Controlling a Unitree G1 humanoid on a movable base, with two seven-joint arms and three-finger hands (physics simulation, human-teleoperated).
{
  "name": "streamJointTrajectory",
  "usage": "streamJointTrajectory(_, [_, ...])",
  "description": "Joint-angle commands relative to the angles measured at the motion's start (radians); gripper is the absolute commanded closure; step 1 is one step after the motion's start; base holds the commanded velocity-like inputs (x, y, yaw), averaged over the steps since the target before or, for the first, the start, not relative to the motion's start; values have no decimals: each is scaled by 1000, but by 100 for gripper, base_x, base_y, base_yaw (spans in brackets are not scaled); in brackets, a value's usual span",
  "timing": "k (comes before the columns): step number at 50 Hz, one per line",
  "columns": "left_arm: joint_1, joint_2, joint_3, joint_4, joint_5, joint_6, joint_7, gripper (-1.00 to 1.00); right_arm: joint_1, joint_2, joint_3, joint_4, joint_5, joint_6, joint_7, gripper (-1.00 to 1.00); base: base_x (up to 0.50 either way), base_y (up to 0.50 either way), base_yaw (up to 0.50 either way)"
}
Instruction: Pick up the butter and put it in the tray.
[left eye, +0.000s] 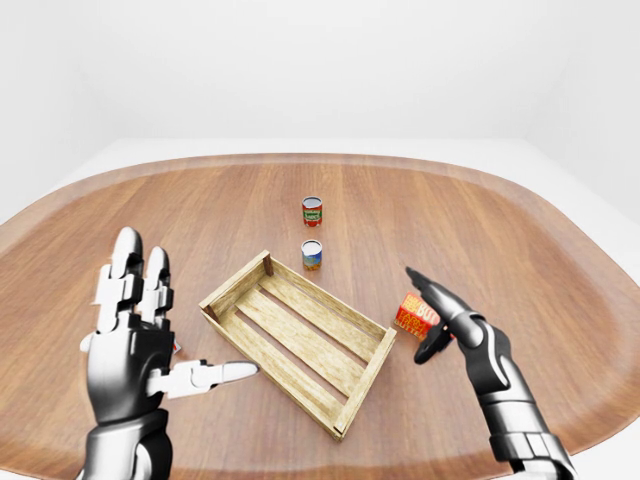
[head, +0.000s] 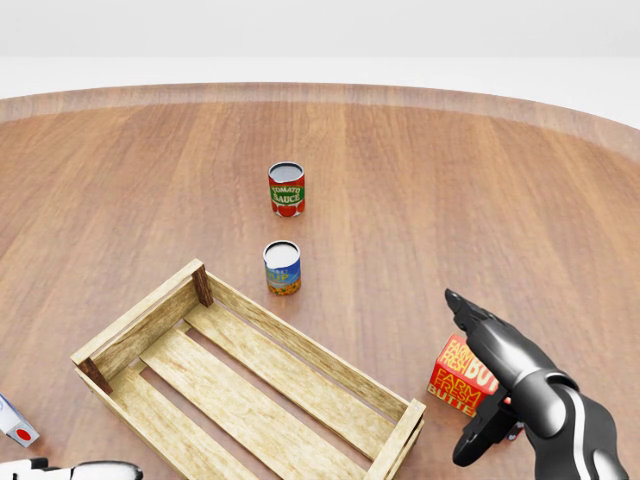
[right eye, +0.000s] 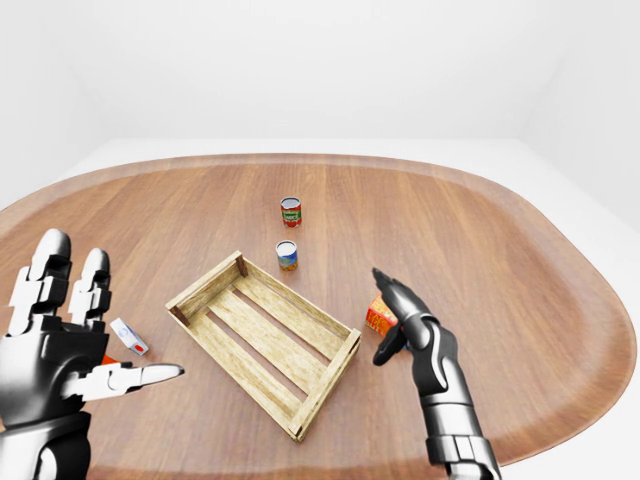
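Wood tabletop (head: 480, 180) under white walls: I have my right hand (head: 497, 385) spread over the butter box (head: 458, 377), just right of the slatted wooden tray (head: 240, 385), not yet gripping. My left hand (left eye: 140, 330) hovers spread. Next I judge the fingers must close round it.

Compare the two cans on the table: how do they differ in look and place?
The tomato sauce can has a red label; the second can has a blue and orange one. In the head view the tomato sauce can stands higher, the second can nearer the tray. Both stand upright, apart.
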Motion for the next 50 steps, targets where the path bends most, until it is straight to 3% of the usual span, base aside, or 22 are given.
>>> streamJointTrajectory(1, [-3,3,-2,7,0,0,2,-100,-3,-4,-2,17,3,0,-25,-100,0,0,0])
streamJointTrajectory(26, [-5,7,-7,11,-5,0,3,-100,2,-11,5,91,-9,0,-51,-100,0,0,0])
streamJointTrajectory(50, [-14,12,-8,27,-4,0,8,-100,-65,-29,2,231,40,0,-163,-100,0,0,0])
